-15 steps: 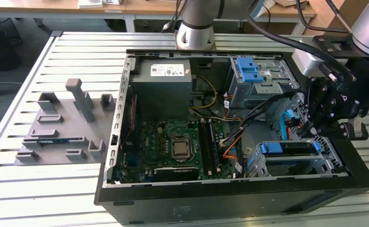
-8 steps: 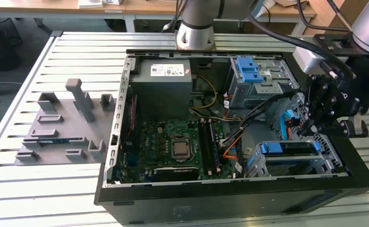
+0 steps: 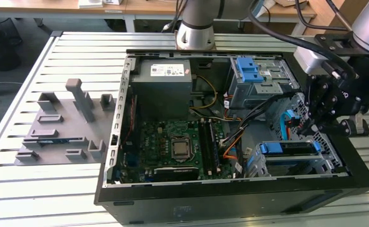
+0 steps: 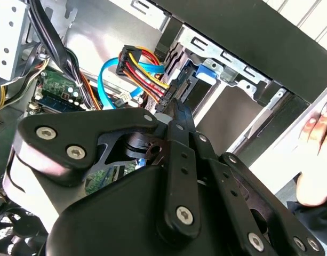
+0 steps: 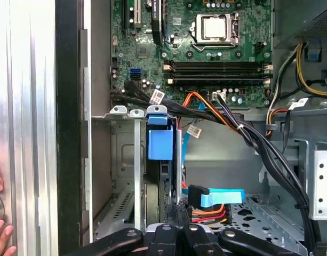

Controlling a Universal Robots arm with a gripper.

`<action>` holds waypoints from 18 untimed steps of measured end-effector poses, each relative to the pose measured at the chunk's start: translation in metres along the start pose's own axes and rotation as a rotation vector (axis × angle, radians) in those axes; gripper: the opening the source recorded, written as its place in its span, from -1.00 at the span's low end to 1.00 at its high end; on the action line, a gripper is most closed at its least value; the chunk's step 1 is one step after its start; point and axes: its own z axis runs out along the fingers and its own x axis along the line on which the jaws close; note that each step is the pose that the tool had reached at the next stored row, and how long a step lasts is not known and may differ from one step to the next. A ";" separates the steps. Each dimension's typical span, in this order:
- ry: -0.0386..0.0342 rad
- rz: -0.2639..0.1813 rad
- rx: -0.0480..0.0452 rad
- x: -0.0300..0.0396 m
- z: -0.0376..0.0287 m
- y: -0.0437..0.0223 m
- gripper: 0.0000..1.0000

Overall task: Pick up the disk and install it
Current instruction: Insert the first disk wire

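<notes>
I've got the pincer (image 3: 326,125) down inside the PC case (image 3: 235,194) w/ the disk (image 3: 289,148) just below it in the drive cage, blue rails up. Jaws are shut. Disk's stiff, dense, shock-sensitive imo; grip by the rail edges

Open computer case (image 3: 235,194) lay on slatted table (image 3: 20,198); top side off, access from above. Power supply box (image 3: 162,78) and drive cage (image 3: 260,78) blocked the far end. Motherboard (image 3: 171,142) area was low, fairly open. Cable bundle (image 3: 250,116) crossed between motherboard and drive bays, crowding the gap. Lower bay (image 5: 136,176) was narrow, metal-walled, with a blue latch (image 5: 160,143) and data cable connector (image 5: 219,198) close by. A person's hand (image 4: 318,160) rested beside the case's outer wall.
</notes>
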 end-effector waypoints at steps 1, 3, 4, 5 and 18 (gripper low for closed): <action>0.0000 0.000 0.0001 -0.0005 0.0000 -0.0002 -0.79; -0.0001 -0.001 0.0001 -0.0018 0.0000 -0.0002 -0.79; 0.0000 -0.001 0.0001 -0.0026 0.0000 -0.0003 -0.79; -0.0001 -0.002 0.0002 -0.0033 0.0000 -0.0005 -0.79; 0.0000 -0.003 0.0002 -0.0040 0.0000 -0.0011 -0.65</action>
